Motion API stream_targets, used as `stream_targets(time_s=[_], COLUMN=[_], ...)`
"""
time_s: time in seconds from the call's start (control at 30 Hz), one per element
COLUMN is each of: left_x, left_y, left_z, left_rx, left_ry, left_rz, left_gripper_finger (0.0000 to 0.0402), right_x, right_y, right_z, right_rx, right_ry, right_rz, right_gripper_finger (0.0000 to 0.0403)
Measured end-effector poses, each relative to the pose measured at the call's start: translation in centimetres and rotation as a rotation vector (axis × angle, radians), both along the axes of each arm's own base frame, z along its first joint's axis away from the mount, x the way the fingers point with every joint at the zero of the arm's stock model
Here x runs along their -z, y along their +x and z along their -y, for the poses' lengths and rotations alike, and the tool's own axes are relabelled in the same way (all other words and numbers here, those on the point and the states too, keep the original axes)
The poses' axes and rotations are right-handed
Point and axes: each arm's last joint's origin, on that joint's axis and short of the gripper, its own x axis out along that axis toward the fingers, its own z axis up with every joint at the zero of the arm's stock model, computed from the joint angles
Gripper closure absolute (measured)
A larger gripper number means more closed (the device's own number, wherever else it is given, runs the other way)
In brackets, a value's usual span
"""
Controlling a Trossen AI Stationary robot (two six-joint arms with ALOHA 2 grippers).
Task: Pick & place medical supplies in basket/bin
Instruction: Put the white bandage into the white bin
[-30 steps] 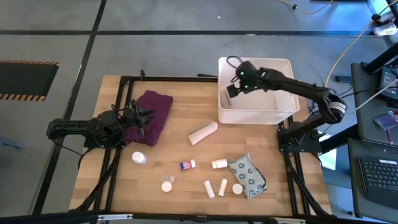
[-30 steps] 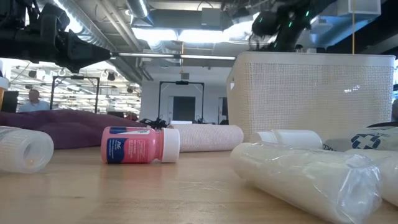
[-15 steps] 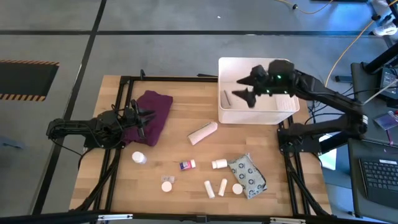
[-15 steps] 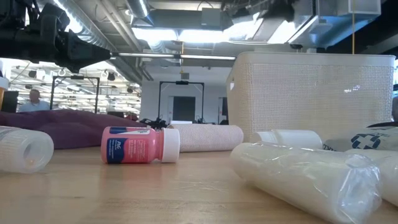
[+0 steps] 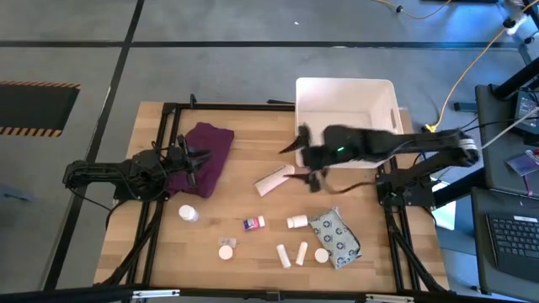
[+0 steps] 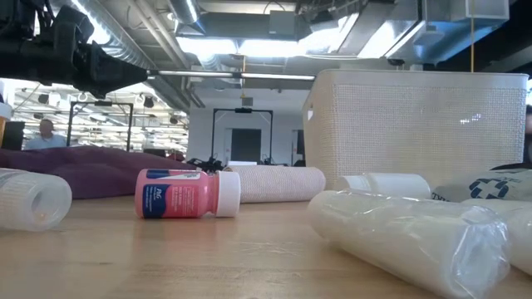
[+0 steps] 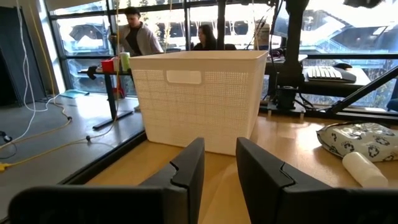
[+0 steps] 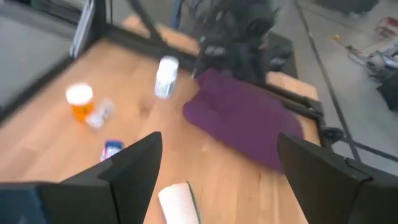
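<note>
The white bin (image 5: 345,82) stands at the table's far right. The supplies lie on the table: a beige roll (image 5: 274,179), a pink bottle (image 5: 253,223), a white bottle (image 5: 296,222), two tubes (image 5: 292,253), round containers (image 5: 226,251) and a patterned pouch (image 5: 334,237). My right gripper (image 5: 301,164) hangs open above the table between the bin's near wall and the roll (image 8: 179,202), with nothing between its fingers. My left gripper (image 5: 192,160) waits at the left edge over the purple cloth (image 5: 202,156), its fingers (image 7: 186,168) a little apart and holding nothing.
A white bottle (image 5: 188,214) lies near the left arm. The purple cloth (image 8: 242,118) is spread at the far left. Bare wood shows between the cloth and the roll. In the low view the pink bottle (image 6: 187,193) and a wrapped tube (image 6: 407,237) lie near the front edge.
My right gripper has swung out from over the bin toward the table's near edge and a little to the left. It now hangs by the beige roll. It has rolled about its own axis on the way and stayed open. The left arm has kept still.
</note>
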Motion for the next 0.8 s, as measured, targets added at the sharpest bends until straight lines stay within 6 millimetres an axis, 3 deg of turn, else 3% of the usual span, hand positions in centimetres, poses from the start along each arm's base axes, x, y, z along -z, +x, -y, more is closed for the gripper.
stream_targets(time_s=[0.13,0.3,0.5,0.8], left_x=[0.0,0.1,0.1,0.1], left_y=[0.0,0.0,0.0,0.0], left_z=[0.0,0.0,0.0,0.0], left_rx=[0.000,0.000,0.000,0.000], left_ry=[0.000,0.000,0.000,0.000], left_rz=[-0.006,-0.007,-0.008,-0.009], left_gripper_finger=[0.0313,0.0313,0.0313,0.0313], right_x=[3.5,8.2,12.8,17.5], right_y=[3.3,5.9,7.5,8.7], right_z=[-0.8,-0.9,-1.0,-0.1], right_rx=[-0.013,0.045,0.038,0.061], right_ry=[-0.076,-0.181,-0.199,-0.206], right_rz=[-0.060,-0.195,-0.341,-0.475], right_gripper_finger=[0.0085,0.0085,0.0085,0.0085])
